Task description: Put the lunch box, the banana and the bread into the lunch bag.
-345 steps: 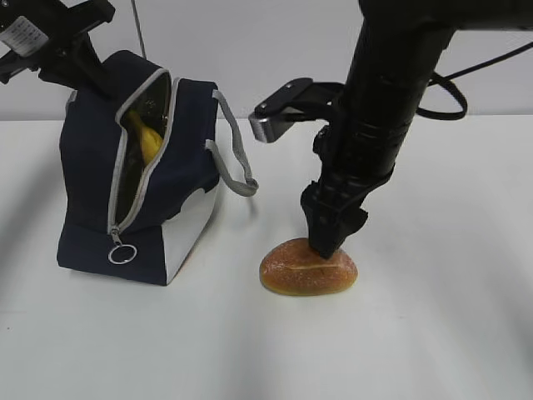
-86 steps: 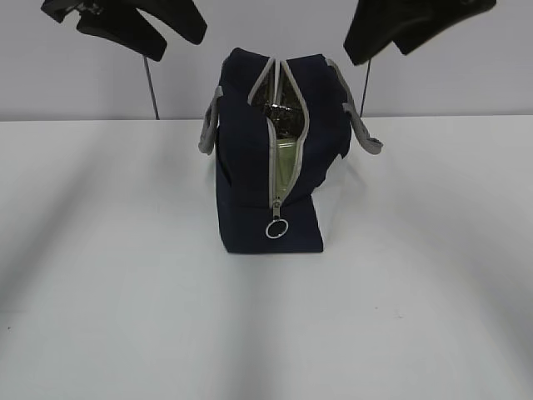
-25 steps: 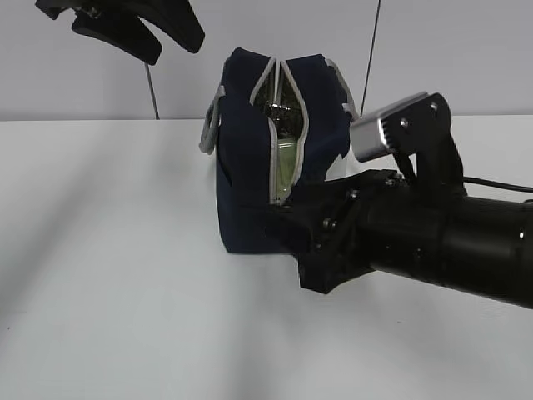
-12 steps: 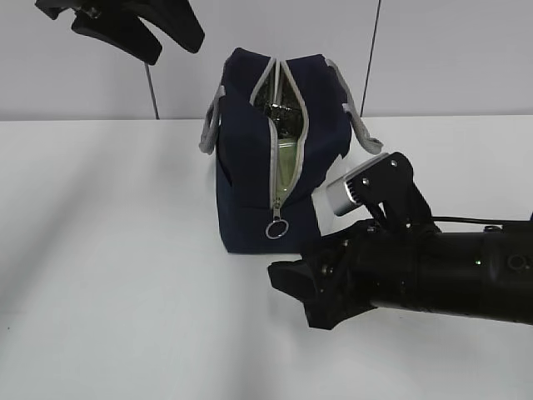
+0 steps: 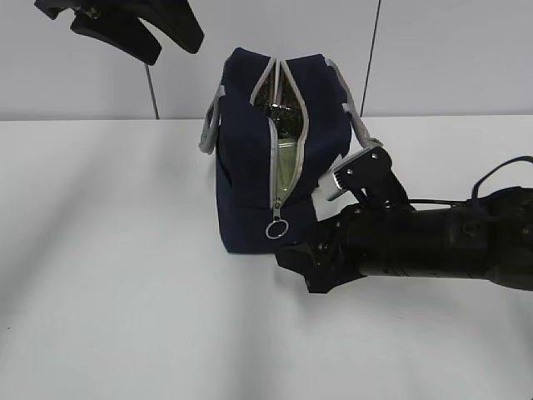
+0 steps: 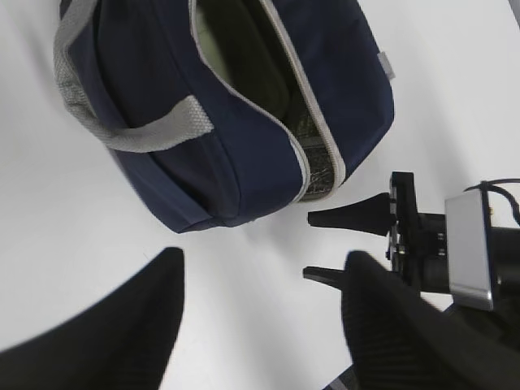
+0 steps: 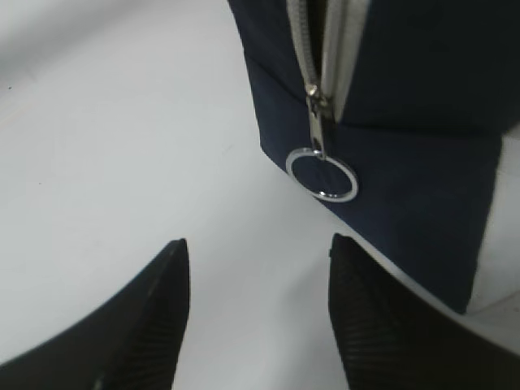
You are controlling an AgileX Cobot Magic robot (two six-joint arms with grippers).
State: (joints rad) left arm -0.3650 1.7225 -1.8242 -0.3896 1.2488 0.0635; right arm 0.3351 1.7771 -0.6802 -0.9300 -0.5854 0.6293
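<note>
1. Lunch bag (image 5: 266,179) stands mid-table, its zipper part open with the lunch box (image 5: 286,171) showing green inside.
2. Right gripper (image 7: 256,313), jaws apart and empty, has dropped low, now at five o'clock of the ring pull (image 7: 322,174) (closing likely follows).
3. Left gripper (image 5: 125,29) hangs spread, empty, at ten o'clock.

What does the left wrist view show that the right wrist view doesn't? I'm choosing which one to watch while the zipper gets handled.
Only the left wrist view shows the bag's wide-open top, a grey handle, silver lining, and the right gripper from outside, open beside the bag's end. Only the right wrist view shows the ring pull and slider close up, ahead of the right gripper's open fingers and untouched. Both show the navy bag, its grey zipper tape and the white table.
</note>
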